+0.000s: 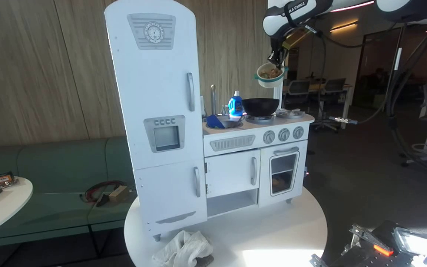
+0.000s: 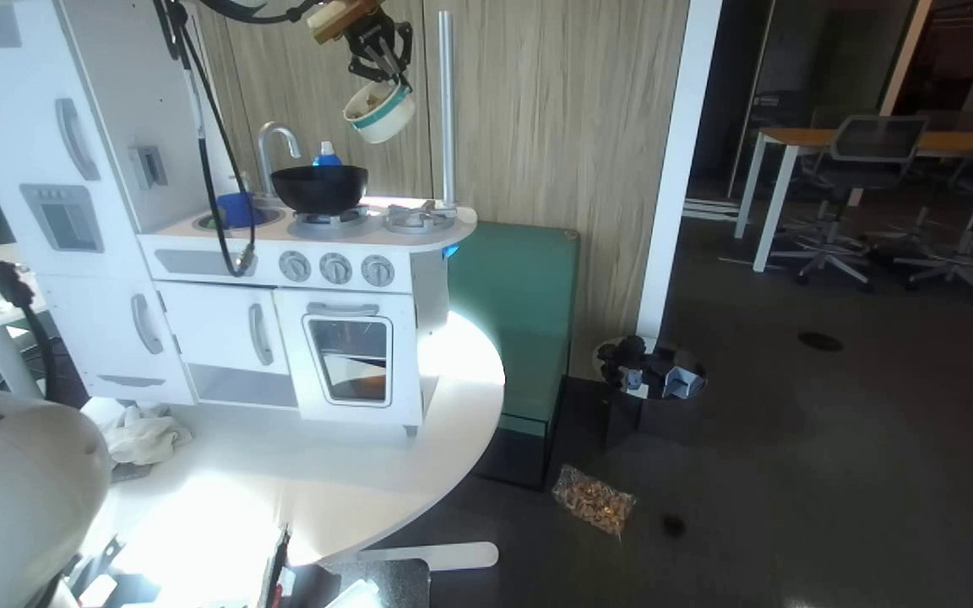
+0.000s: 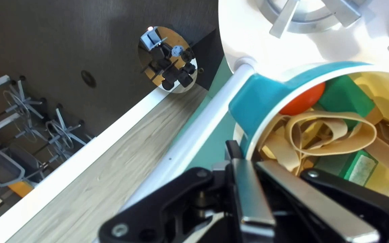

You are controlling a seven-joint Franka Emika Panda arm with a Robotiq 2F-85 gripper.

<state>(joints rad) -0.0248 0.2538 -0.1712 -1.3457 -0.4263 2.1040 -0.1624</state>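
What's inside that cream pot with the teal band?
In the pot: a rounded red piece, green pieces and curled tan strips. Whatever lies beneath them is covered; the hand hides part of the near side, and the wrist view's edge cuts off more.

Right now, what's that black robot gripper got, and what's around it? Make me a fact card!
Held: white round pot with teal trim, tilted
Holder: black gripper, shut on pot's rim
Place: midair, over the white toy kitchen
Inside: tan ribbon-like strips, green blocky pieces, orange rounded piece
Stove: deep round black pan on silver burner
Near pan: blue bottle with white cap
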